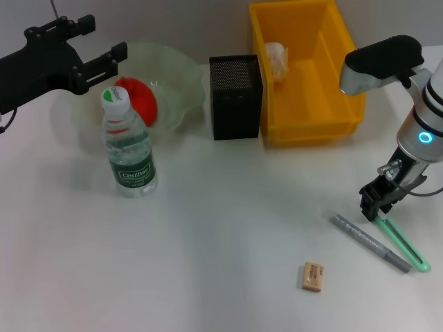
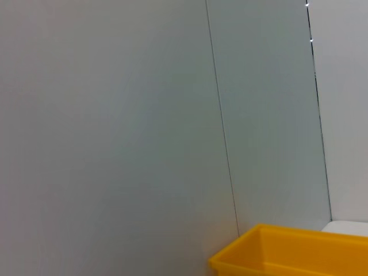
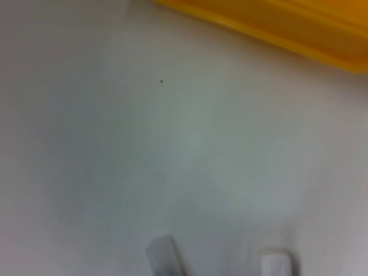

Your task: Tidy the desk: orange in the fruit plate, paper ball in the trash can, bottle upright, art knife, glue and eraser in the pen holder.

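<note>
Black-fingered left gripper (image 1: 114, 59) hovers with fingers spread over the pale-green ruffled fruit plate (image 1: 181, 76) at the desk's far left, where the red-orange orange (image 1: 138, 100) already rests. Just in front, the clear plastic bottle (image 1: 128, 145) stands upright. The black mesh pen holder (image 1: 235, 97) sits mid-back, touching the yellow plastic trash can (image 1: 315, 104) holding the white paper ball (image 1: 277, 59). Left undone: tan eraser (image 1: 312, 277), grey art knife (image 1: 370, 242) and green glue stick (image 1: 403, 243) near the front right corner, where the right gripper (image 1: 377, 204) hangs; its grip cannot be told.
</note>
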Available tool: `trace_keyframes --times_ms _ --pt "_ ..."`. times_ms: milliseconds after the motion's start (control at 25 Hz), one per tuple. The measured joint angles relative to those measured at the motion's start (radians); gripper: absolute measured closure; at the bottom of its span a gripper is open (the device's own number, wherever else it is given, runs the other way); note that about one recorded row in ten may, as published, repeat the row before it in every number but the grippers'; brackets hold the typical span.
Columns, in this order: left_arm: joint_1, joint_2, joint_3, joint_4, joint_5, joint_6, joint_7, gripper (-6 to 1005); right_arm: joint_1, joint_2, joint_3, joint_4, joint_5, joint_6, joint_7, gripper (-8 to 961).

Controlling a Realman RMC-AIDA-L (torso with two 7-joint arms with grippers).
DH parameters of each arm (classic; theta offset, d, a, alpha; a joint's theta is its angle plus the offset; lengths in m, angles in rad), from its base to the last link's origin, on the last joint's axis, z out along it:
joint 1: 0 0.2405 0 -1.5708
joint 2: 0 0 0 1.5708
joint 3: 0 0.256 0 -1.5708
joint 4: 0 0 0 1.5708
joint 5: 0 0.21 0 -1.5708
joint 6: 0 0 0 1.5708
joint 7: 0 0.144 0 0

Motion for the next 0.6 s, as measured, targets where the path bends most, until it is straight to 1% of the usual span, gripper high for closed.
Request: trace_keyframes --times_ms 320,600 --pt "0.002 0.0 0.0 0.002 0.0 0.001 0.001 313 0.0 0.0 0.0 0.002 0.0 0.0 0.001 789" --pt "0.003 0.001 0.0 0.003 0.0 0.0 0.003 313 0.0 0.001 0.001 -0.014 0.0 -0.005 0.001 789"
